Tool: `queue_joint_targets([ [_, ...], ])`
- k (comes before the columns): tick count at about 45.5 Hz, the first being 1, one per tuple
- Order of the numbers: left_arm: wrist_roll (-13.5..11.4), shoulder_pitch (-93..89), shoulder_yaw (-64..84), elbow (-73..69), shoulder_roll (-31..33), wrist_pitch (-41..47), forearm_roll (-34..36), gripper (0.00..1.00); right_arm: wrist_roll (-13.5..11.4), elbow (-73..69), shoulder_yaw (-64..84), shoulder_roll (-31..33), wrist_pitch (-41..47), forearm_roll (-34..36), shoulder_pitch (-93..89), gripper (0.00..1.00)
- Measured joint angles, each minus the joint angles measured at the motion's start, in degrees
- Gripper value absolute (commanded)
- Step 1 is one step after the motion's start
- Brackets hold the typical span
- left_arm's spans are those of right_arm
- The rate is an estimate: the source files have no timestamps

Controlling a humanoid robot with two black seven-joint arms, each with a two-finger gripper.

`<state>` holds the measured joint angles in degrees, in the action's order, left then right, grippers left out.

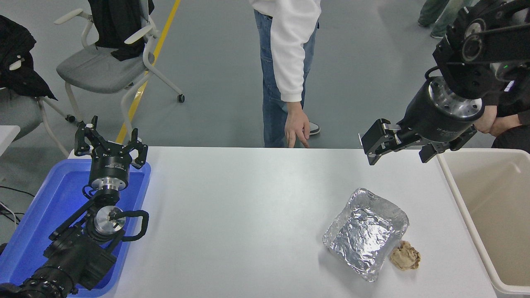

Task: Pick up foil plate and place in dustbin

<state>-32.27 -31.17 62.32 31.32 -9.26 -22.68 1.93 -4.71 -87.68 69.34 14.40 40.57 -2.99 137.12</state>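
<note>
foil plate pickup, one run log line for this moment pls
foil plate on table, untouched | right gripper open, raised beside dustbin | left gripper open, over blue tray | dustbin holds nothing visible

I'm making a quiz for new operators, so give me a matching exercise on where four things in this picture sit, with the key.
Things:
1. foil plate
2. dustbin
3. left gripper
4. paper ball

Places:
A. at the table's right edge
B. over the blue tray, lower left
C. touching the foil plate's right corner
D. on the white table, right of the middle

Pairs: 1-D, 2-A, 3-B, 4-C
</note>
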Motion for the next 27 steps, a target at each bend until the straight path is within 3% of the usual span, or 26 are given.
queue_joint_targets([
  [27,-0.07,-0.01,0.0,0.02,0.03,0.0,0.0,0.99,-0.04,1.23,-0.28,-0.79,-5.62,-2.73,-5.44,1.0],
])
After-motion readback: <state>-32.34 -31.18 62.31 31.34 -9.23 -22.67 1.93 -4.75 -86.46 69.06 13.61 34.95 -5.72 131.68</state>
